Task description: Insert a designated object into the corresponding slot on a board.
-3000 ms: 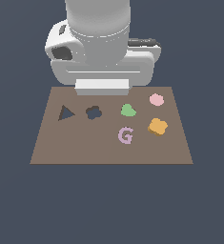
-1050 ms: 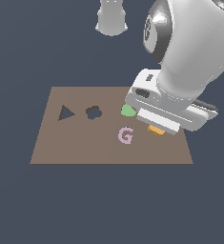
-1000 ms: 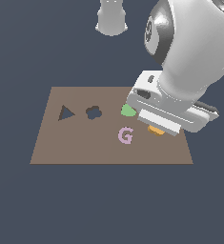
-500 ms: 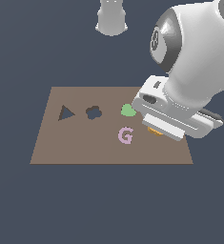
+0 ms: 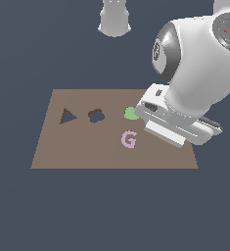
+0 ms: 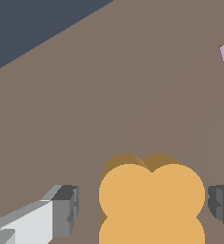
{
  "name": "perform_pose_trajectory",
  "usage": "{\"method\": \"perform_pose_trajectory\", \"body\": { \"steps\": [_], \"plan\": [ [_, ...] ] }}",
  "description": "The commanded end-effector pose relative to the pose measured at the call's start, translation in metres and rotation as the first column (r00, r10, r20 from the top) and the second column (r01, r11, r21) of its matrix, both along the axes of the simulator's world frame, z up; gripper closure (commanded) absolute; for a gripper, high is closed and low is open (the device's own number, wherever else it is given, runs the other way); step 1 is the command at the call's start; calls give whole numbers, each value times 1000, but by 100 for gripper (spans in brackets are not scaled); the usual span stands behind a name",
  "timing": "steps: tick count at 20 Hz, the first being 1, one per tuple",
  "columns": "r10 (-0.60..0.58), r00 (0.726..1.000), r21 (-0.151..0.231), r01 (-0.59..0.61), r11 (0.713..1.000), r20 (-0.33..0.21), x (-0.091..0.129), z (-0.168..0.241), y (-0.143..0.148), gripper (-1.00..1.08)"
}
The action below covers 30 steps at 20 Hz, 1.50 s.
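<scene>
Here your jaws stand open on either side of the orange block (image 6: 151, 202) — not touching it — on the brown board (image 5: 82, 147).

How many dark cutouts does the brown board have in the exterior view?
2. The triangular cutout lies toward the exterior view's left of the board; the flower-shaped slot is just right of it. The arm hides part of the board, so another may be covered.
</scene>
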<state>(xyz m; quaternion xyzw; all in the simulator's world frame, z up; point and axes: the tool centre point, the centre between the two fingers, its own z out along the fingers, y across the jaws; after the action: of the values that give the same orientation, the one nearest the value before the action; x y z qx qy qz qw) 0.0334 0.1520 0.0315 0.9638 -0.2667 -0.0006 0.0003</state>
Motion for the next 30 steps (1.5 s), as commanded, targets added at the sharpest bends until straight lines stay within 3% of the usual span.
{"method": "perform_pose_trajectory", "body": {
  "steps": [1, 18, 25, 30],
  "plan": [
    [0, 1000, 0, 0, 1000, 1, 0, -2, 0, 108],
    [28, 1000, 1, -28, 1000, 2, -3, -1, 1, 108],
    [130, 992, 1, -130, 992, 2, -15, 0, 0, 108],
    [245, 970, 1, -245, 970, 2, -29, 0, -2, 108]
  ]
}}
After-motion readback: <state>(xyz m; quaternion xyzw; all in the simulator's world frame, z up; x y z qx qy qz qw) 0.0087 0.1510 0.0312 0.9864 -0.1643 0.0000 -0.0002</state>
